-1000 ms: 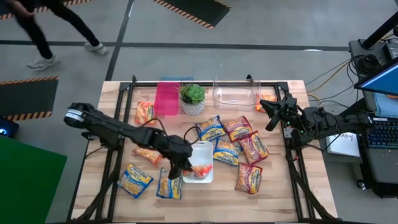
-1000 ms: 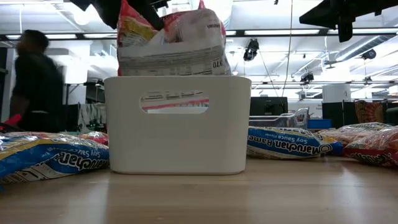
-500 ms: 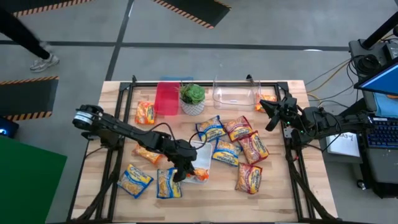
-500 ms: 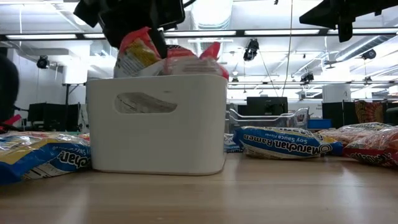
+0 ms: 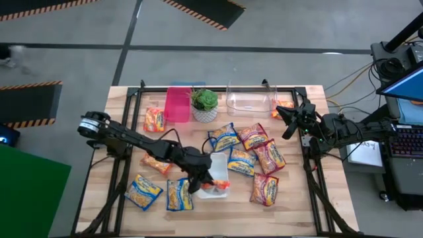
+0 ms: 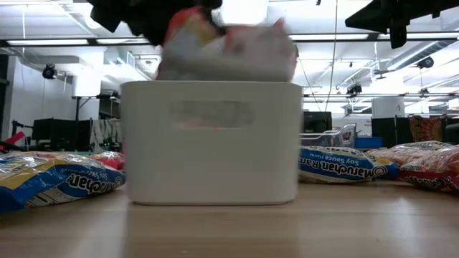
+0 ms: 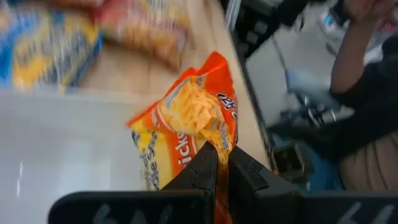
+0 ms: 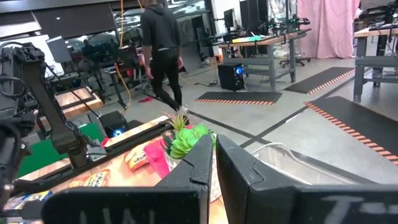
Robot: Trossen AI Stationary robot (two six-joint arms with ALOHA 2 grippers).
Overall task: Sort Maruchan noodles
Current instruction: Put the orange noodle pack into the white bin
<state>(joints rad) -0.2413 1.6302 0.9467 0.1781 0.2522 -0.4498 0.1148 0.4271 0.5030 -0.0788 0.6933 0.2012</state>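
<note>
My left gripper [image 5: 198, 182] is shut on an orange-edged noodle packet [image 5: 219, 184] over the white bin [image 5: 217, 160] near the table's middle. In the low view the packet [image 6: 229, 49] shows blurred above the bin's rim [image 6: 211, 84]. Several other packets lie flat on the wood around the bin: blue-edged ones [image 5: 225, 137] [image 5: 142, 192], red-edged ones [image 5: 269, 157] [image 5: 264, 189] and orange ones [image 5: 155, 120] [image 5: 156, 164]. My right gripper [image 5: 291, 120] waits shut above the table's right edge, away from the packets. My left gripper pinches the orange-edged packet between its two fingers at one crinkled end [image 7: 219, 138], coming from above at a slant. The rest of the packet [image 7: 180, 134] spreads ahead of the fingers over the white bin's inside [image 7: 56, 149]; whether it rests on the bin I cannot tell.
A pink bin [image 5: 177, 104], a green potted plant [image 5: 205, 102] and a clear bin [image 5: 250, 99] stand along the far edge. One orange packet [image 5: 284, 106] lies beside the clear bin. Black frame rails run along the table's sides. Bare wood shows at the near edge.
My left gripper, still shut on the packet, has shifted a little to the right at about the same height. The white bin has slid toward the table's left and then back to the right. The right arm has kept still.
</note>
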